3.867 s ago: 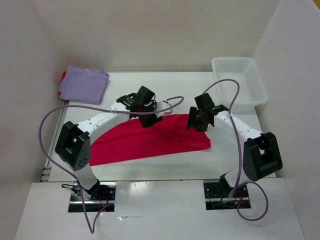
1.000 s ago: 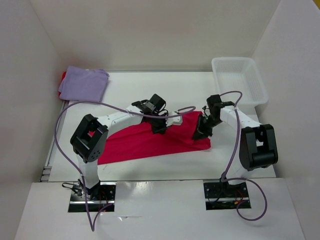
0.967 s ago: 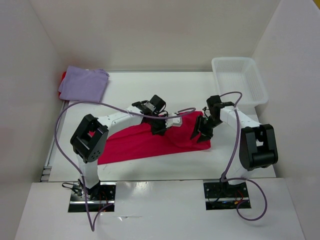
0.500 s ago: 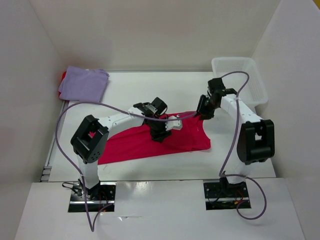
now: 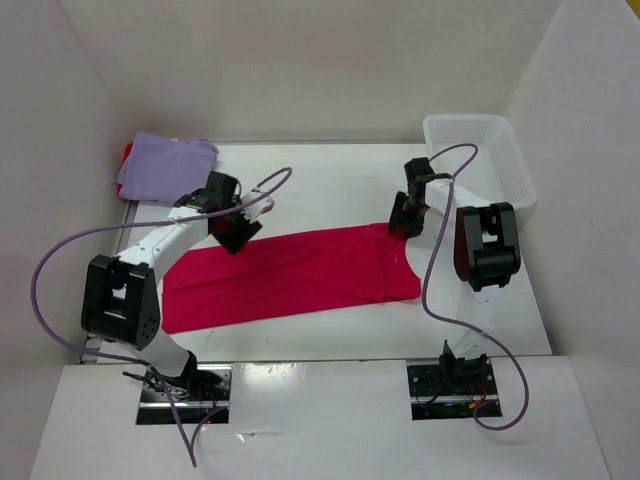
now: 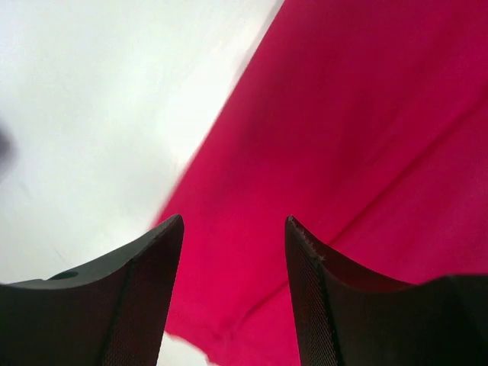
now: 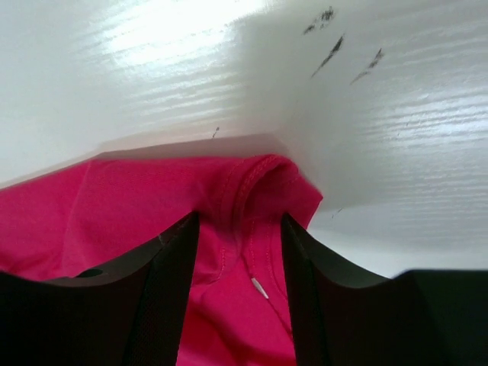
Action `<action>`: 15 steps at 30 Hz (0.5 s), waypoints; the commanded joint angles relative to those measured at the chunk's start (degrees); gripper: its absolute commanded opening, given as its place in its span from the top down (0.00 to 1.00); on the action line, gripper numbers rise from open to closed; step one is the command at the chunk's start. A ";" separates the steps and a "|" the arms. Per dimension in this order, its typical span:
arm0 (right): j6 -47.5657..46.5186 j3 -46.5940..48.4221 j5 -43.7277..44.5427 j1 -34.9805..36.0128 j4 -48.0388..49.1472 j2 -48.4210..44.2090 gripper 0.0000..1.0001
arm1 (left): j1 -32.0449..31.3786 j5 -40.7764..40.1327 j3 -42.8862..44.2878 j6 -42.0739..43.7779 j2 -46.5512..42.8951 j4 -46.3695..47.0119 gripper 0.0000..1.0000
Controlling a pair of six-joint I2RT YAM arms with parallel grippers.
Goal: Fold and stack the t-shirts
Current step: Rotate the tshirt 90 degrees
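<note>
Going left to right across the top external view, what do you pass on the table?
lavender t-shirt → left gripper → right gripper → white bin. The crimson t-shirt spans most of that stretch, so it has no single place.

No readable text
No word, number or brand is found on the pinkish crimson cloth t-shirt (image 5: 300,275).

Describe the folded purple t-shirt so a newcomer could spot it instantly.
Look to the far left corner of the white table, across from the white plastic bin. The lavender t-shirt lies there folded into a compact square, atop a bright red cloth whose edge just peeks out. Unlike the crimson t-shirt spread flat mid-table, it is pale purple and folded.
</note>
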 commanded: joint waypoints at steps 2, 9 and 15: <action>-1.69 2.41 -0.23 -0.48 3.88 0.13 0.57 | 9.20 -8.01 -5.57 -1.19 0.07 0.37 0.37; -2.21 7.24 0.56 -2.76 5.02 0.21 1.00 | 17.39 -11.80 -10.07 4.26 6.29 2.31 0.40; -2.21 15.41 -0.31 -2.76 4.40 4.43 1.00 | 19.23 -13.65 -11.12 4.79 10.61 3.46 0.40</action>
